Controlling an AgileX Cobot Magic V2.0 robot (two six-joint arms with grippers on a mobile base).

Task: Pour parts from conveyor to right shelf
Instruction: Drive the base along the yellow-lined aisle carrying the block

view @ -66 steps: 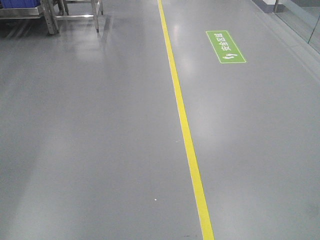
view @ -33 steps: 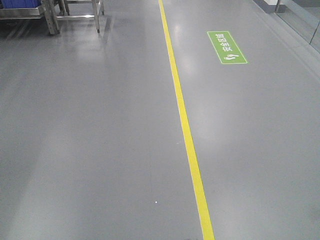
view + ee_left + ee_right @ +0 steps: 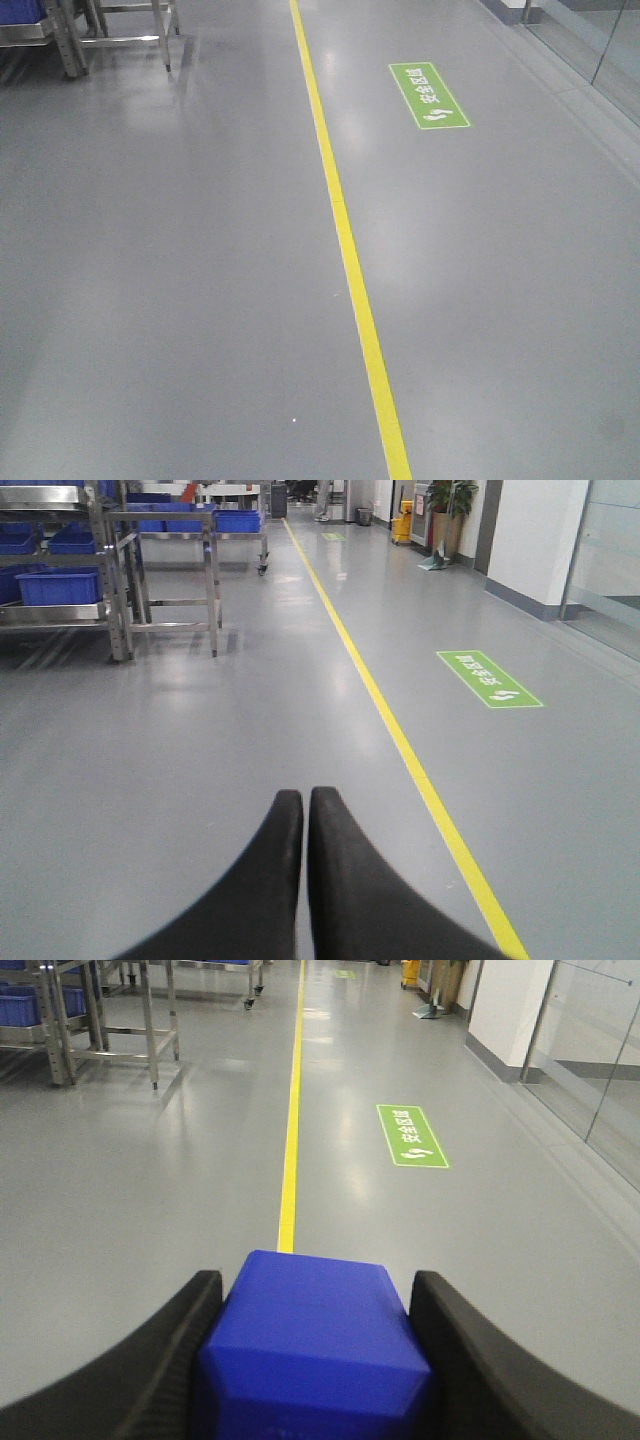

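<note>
A solid blue block (image 3: pixel 315 1332), one of the parts, sits clamped between the black fingers of my right gripper (image 3: pixel 317 1282), which is shut on it above the grey floor. My left gripper (image 3: pixel 304 796) is shut, its two black fingertips nearly touching with nothing between them. The steel shelf rack (image 3: pixel 60 610) with blue bins (image 3: pixel 58 586) stands far ahead on the left, well away from both grippers. A corner of that rack (image 3: pixel 45 35) also shows in the front view. The conveyor is out of view.
A yellow floor line (image 3: pixel 345 250) runs ahead, with a green floor sign (image 3: pixel 429 95) to its right. A bare steel-legged table (image 3: pixel 170 570) stands beside the rack. White walls and glass panels (image 3: pixel 600 1050) line the right side, and potted plants (image 3: pixel 448 500) stand far back.
In the front view the yellow line, green sign and rack have shifted left, so the view has swung slightly to the right.
</note>
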